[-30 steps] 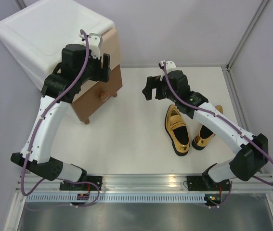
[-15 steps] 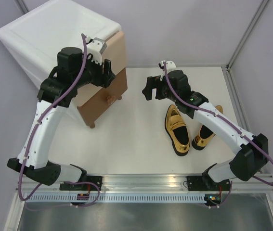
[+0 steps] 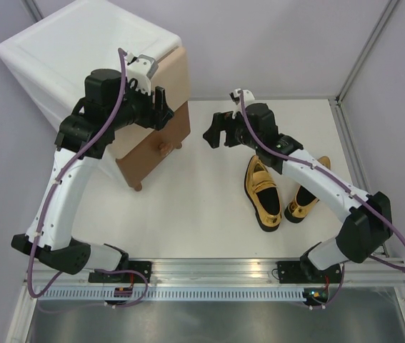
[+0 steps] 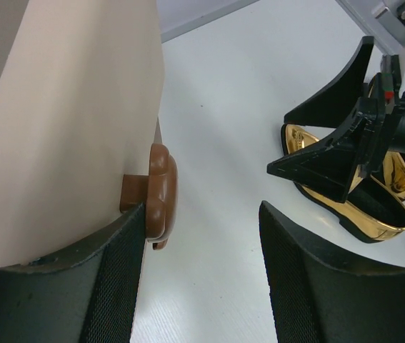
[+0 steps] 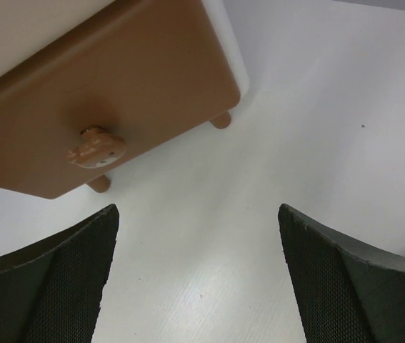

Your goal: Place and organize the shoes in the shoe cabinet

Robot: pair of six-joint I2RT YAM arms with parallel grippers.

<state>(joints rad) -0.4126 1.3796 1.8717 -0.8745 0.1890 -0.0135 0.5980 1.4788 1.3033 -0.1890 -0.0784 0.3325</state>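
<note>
Since a second ago the shoe cabinet (image 3: 81, 50) has turned its front further toward the arms, and the left gripper (image 4: 203, 218) has closed in on the beige upper drawer (image 4: 66, 107). Its jaws are spread, with the brown bear knob (image 4: 161, 187) just inside the left finger, seemingly touching it and not yet pinched.

Across from it the right gripper (image 5: 197, 211) has edged nearer. It is also spread and holds nothing, and the brown lower drawer (image 5: 116, 93) with its knob (image 5: 95, 151) lies ahead and to its left.

Behind that gripper, two gold shoes (image 3: 263, 189) lie side by side on the table (image 3: 188, 214), well apart from the cabinet.

Both drawers look shut, so I judge opening and stowing are still to do. No purple shoes show. Print on the right wrist camera is too small to read.
</note>
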